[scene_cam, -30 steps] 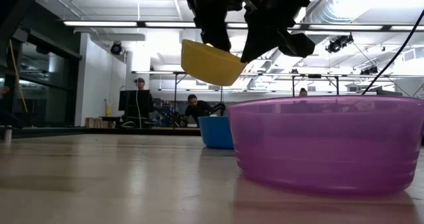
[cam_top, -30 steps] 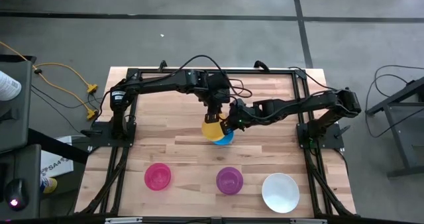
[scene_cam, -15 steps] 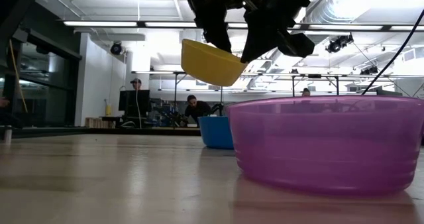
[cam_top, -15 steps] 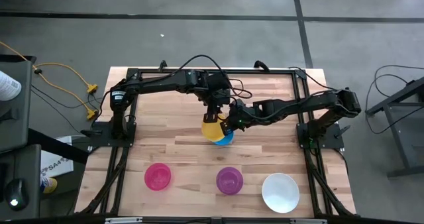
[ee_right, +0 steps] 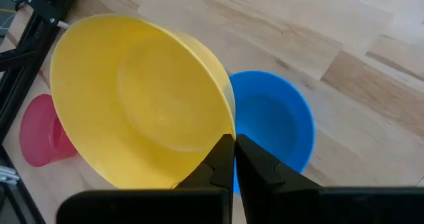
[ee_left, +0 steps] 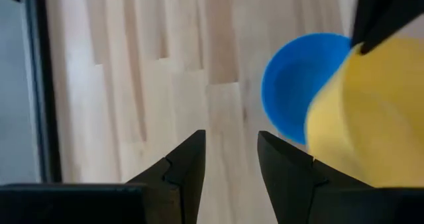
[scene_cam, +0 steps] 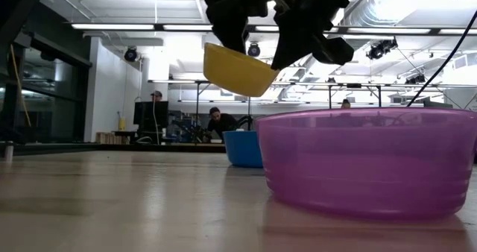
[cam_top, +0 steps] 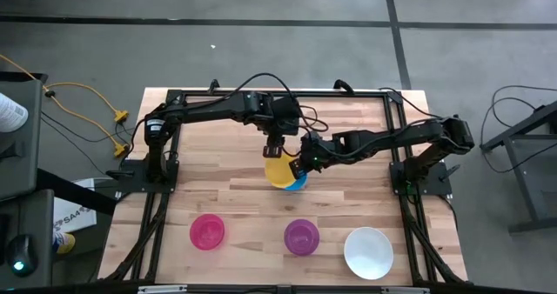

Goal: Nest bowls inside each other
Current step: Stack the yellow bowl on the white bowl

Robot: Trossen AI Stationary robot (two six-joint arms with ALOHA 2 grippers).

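Bright ceiling strip lights, arms backlit in silhouette, soft wrist views

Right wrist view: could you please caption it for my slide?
Right tool pinches the yellow bowl by its rim above the blue bowl.

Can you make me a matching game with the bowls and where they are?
Things:
1. yellow bowl
2. blue bowl
3. purple bowl
4. white bowl

Places:
A. on the table, partly under the lifted bowl
B. near the table's front edge, toward the right arm's side
C. up in the air, rim pinched by the right gripper
D. between the pink bowl and the white one

Pairs: 1-C, 2-A, 3-D, 4-B
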